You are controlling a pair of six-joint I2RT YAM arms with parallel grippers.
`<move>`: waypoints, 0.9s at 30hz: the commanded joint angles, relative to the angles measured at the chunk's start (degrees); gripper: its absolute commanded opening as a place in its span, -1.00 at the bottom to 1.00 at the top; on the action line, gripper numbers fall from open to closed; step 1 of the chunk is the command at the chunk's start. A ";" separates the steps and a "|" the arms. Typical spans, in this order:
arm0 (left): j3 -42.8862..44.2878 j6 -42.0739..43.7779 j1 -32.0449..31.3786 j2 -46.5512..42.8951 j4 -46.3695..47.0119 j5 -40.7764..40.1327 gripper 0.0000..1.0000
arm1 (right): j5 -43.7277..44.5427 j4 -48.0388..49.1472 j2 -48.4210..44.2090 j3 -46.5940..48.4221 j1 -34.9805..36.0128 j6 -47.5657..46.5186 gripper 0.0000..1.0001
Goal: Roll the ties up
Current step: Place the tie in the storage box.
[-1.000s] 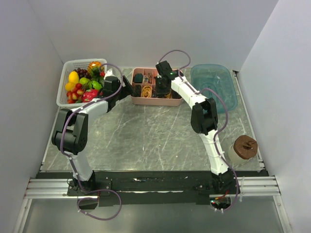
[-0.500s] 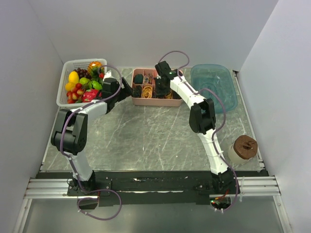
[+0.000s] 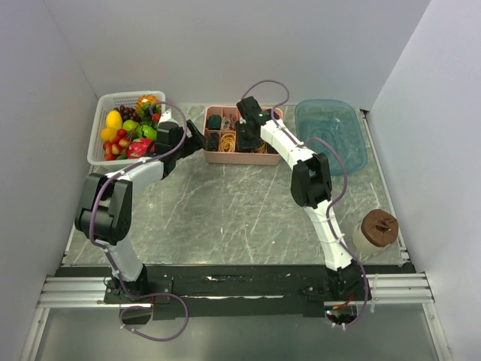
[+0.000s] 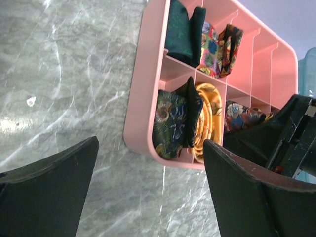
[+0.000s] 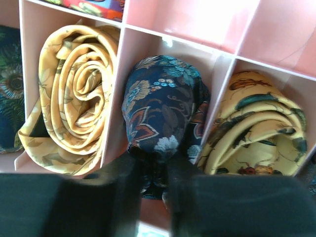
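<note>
We see the tie (image 5: 160, 113), soft navy paisley fabric, rolled in a middle compartment of the smooth pink plastic tray (image 5: 197, 19). The right gripper (image 5: 150, 168), barely moved, flanks it narrowly; whether it grips, we cannot tell. The left gripper (image 4: 150, 148) gapes wide, empty.

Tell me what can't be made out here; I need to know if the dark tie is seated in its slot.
Right wrist view: the lower end of the dark navy floral rolled tie is hidden by the blurred right gripper; whether it grips is unclear.
Left wrist view: the black right arm covers the far end of the pink plastic compartment tray.
Top view: the tray's contents are too small, partly under the right arm.
</note>
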 commanded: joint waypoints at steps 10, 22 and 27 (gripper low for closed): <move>-2.20 0.30 0.11 -3.67 3.54 2.10 0.86 | 0.18 0.01 -4.98 -6.89 1.87 -1.68 0.29; -2.64 0.74 0.11 -4.46 4.34 2.98 0.87 | 1.06 -0.43 -15.17 -9.00 1.87 -1.86 0.64; -3.61 1.01 0.11 -5.52 4.34 2.28 0.88 | 0.80 2.45 -17.46 -10.93 1.70 -1.59 0.65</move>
